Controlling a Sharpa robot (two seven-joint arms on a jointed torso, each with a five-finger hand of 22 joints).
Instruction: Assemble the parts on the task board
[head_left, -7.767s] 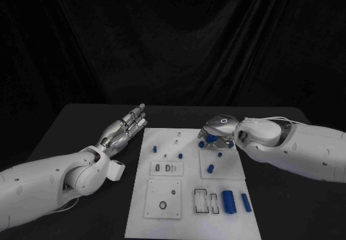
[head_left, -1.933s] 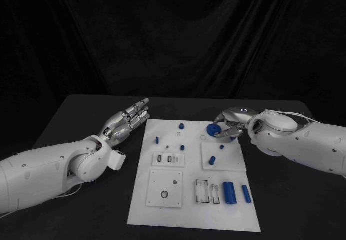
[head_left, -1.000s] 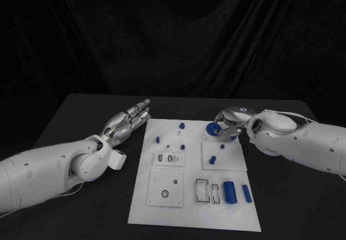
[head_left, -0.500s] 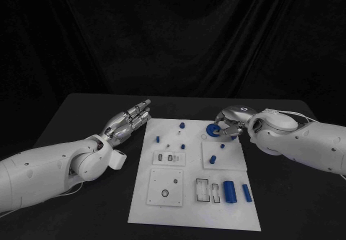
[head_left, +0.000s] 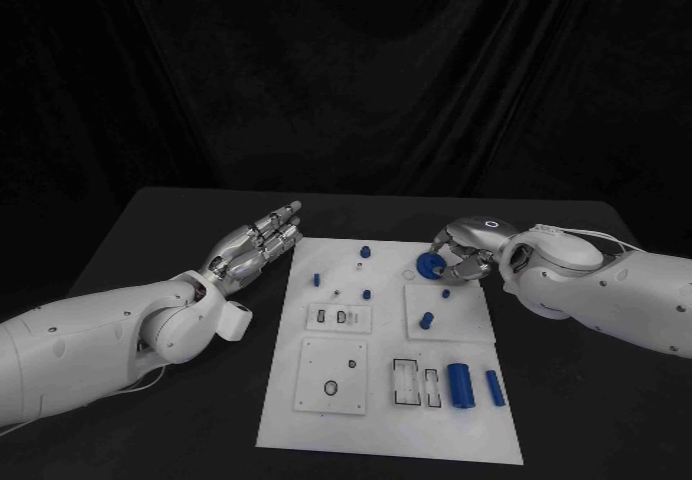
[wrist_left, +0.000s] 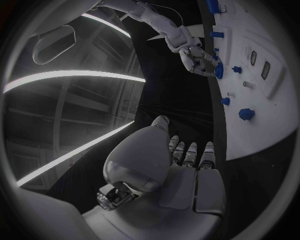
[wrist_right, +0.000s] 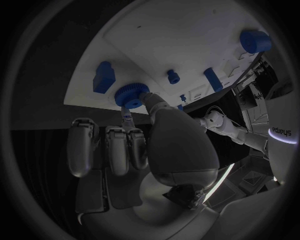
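Listing from the near edge of the task board (head_left: 389, 440): two blue cylinders (head_left: 459, 385) lie loose beside a pair of rectangular slots (head_left: 413, 381), which stand empty; left of them a square plate with an oval recess (head_left: 330, 386), also empty. These look unplaced, by my judgement.
Mid-board: a small plate with two narrow slots (head_left: 332, 317), contents too small to tell; a blue peg (head_left: 426, 321) upright on the right-hand raised plate.
Farther: small blue pegs (head_left: 366, 295) standing in the board, another near its left edge, a blue block (head_left: 365, 251) at the far edge.
Right robot hand (head_left: 464, 258), far right of the board: pinching a blue toothed gear (wrist_right: 129, 95) just above the surface, not yet seated.
Left robot hand (head_left: 257, 247): fingers straight and together, holding nothing, over the bench (head_left: 159, 240) beside the board's left edge.
Judgement: assembly early to midway; gear and near parts remain.
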